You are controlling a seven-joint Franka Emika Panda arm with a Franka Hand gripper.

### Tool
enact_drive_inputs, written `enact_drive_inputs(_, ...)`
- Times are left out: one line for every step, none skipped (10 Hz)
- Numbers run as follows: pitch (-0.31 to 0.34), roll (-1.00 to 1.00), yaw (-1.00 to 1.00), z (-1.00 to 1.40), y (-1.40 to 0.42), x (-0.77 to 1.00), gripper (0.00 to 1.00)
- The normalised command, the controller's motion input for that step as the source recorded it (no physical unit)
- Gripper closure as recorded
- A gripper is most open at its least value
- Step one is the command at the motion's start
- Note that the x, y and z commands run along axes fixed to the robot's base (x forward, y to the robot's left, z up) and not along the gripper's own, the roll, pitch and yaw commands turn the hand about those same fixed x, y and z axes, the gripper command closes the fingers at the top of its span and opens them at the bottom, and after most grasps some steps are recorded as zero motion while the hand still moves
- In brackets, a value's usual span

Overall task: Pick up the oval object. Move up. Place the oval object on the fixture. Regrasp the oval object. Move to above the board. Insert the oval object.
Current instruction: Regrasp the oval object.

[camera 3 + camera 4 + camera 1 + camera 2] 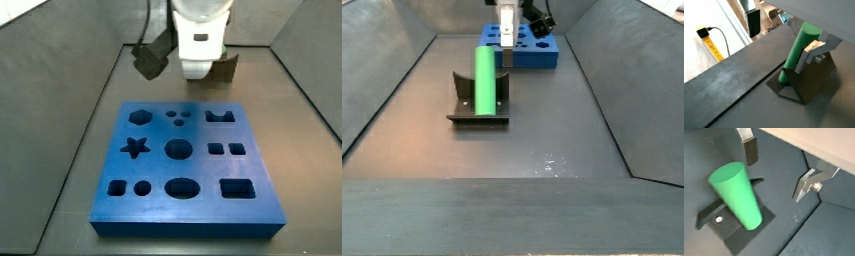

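Board (187,160) lies flat on the floor, holes empty. Fixture (477,108) sits well apart from it. Oval object (485,77) leans upright on the fixture. My gripper (777,163) hangs beside the rod's upper end, jaws wide, fingers (749,150) not touching it.

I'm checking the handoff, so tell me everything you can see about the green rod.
The rod is bright green, smooth, plastic-looking, with a flat-looking round end in a wrist view. It leans tilted on the dark fixture, its lower end resting on the fixture's base. The gripper is open beside its upper part; one finger lies close beside it, though contact is unclear. The blue board lies beyond it, apart.
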Motion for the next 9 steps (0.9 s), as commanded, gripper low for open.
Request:
enact_drive_inputs(0.078,0.07,-0.04,-0.04,0.0,0.96,0.0)
enact_drive_inputs(0.101,0.07,-0.02,-0.04,0.0,0.83,0.0)
enact_drive_inputs(0.114,0.07,-0.01,-0.03,0.0,0.75,0.0)
enact_drive_inputs(0.121,0.07,0.0,-0.03,0.0,0.69,0.0)
enact_drive_inputs(0.134,0.08,0.03,-0.03,-0.01,0.56,0.0)
enact_drive_inputs(0.141,0.09,0.04,-0.03,-0.01,0.48,0.0)
enact_drive_inputs(0.149,0.09,0.06,-0.03,-0.01,0.41,0.0)
enact_drive_inputs(0.157,0.1,0.07,-0.02,-0.02,0.32,0.0)
enact_drive_inputs(0.164,0.1,0.08,-0.03,-0.02,0.26,0.0)
